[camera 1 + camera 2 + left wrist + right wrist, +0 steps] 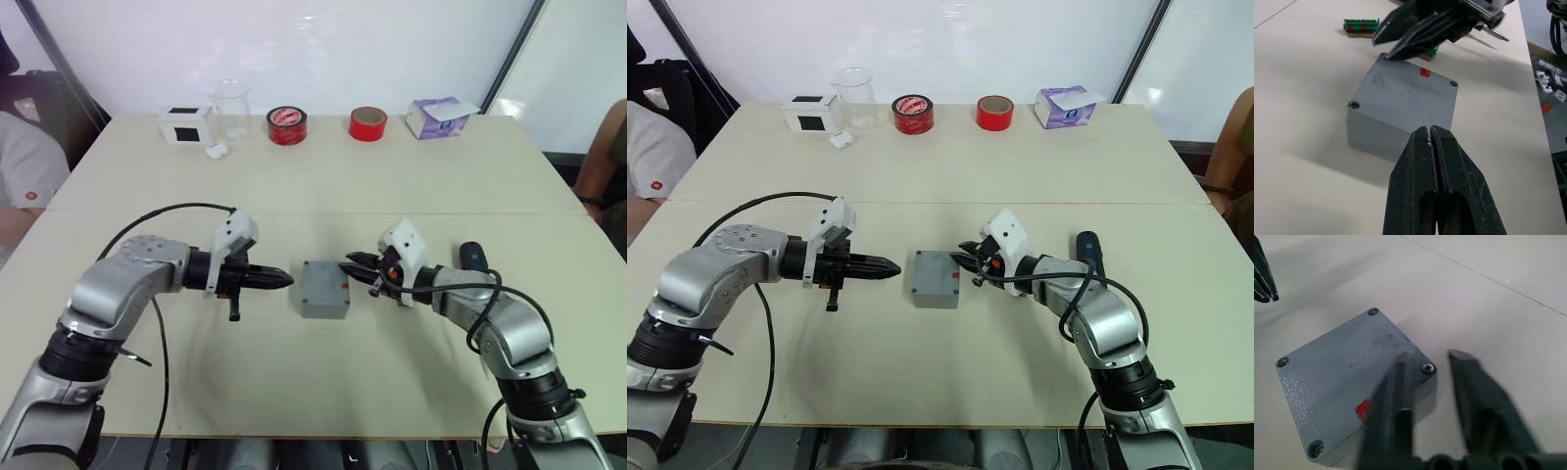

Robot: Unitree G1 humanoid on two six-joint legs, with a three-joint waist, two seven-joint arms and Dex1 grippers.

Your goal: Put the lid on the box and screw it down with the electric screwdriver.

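You have the lid [324, 283] already seated on the box [324, 305], flush at the edges, and the pair sits mid-table between your two grippers. Screw heads show in its corners in the wrist views, and the red mark [1425, 72] lies toward its right edge.

Your left gripper [284, 280] points at the box from the left, its fingers pressed together and holding nothing; the tip stops just short of the box's left edge, with a bare strip of table [343, 196] between them.

Your right gripper [355, 266] reaches in from the right with its fingers [1474, 391] parted and empty. The tips hover at the box's far right corner, over a corner screw [1428, 368]; you cannot tell from the pictures whether they touch the lid.

The screwdriver [472, 257] lies on the table to the right, behind your right forearm, well apart from the box.

Near the box you have open tabletop on the near side and on the far side. Along the far edge stand a white box [186, 125], a clear cup [231, 110], two red tape rolls [287, 125] and a purple carton [438, 117].
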